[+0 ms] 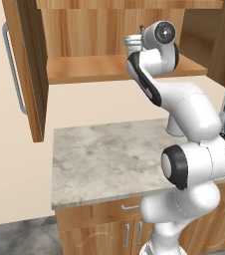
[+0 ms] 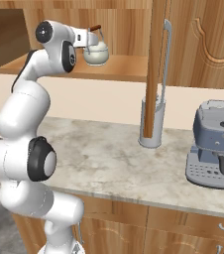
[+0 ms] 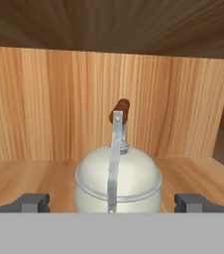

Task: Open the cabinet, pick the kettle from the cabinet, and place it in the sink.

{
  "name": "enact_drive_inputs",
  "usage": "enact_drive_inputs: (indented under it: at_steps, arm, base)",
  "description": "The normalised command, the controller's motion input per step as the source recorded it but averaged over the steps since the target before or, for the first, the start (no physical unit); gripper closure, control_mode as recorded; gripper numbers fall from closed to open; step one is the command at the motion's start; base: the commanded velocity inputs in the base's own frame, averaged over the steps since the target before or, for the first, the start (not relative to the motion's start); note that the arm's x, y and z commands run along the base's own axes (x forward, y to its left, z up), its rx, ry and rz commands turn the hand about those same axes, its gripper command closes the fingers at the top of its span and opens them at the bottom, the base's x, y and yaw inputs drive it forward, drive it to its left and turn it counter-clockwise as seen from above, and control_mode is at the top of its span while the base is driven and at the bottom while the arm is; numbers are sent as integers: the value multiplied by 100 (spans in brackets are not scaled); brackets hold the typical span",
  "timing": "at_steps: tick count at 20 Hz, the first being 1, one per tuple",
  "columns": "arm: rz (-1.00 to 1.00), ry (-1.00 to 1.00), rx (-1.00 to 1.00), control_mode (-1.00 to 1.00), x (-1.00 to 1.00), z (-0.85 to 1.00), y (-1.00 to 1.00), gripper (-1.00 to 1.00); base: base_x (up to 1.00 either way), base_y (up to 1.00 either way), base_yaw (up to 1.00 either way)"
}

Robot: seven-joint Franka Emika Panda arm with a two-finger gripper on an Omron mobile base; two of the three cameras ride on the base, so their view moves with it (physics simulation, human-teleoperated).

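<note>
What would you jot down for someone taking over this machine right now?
Gripper: jaws open wide, one fingertip on each side of the kettle, nothing held.
Kettle: upright on the shelf inside the cabinet, handle up.
Done: cabinet doors stand open.
Left: close on the kettle, lift it out, carry it to the sink and set it in.

One kettle (image 3: 117,184) on the cabinet (image 2: 124,67) shelf, two cabinet doors swung open, two long bar handles. Below the cabinet: one counter (image 1: 104,159), one grey canister (image 2: 151,124), one espresso machine (image 2: 214,146).
</note>
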Motion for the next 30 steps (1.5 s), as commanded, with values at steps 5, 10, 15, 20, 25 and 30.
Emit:
enact_drive_inputs:
  at_steps: [5, 10, 15, 20, 25, 30]
  arm:
    - [0, 0, 0, -100, 31, 0, 0, -100]
    - [0, 0, 0, -100, 31, 0, 0, -100]
    - [0, 0, 0, -100, 26, 0, 0, -100]
    - [-1, 0, 0, -100, 24, 0, 0, -100]
    - [-3, 0, 0, -100, 24, -3, 0, -100]
    - [-2, 0, 0, -100, 18, -7, 0, -100]
  base:
    - [0, 0, 0]
    - [0, 0, 0]
    - [0, 0, 0]
    - [0, 0, 0]
    - [0, 0, 0]
    - [0, 0, 0]
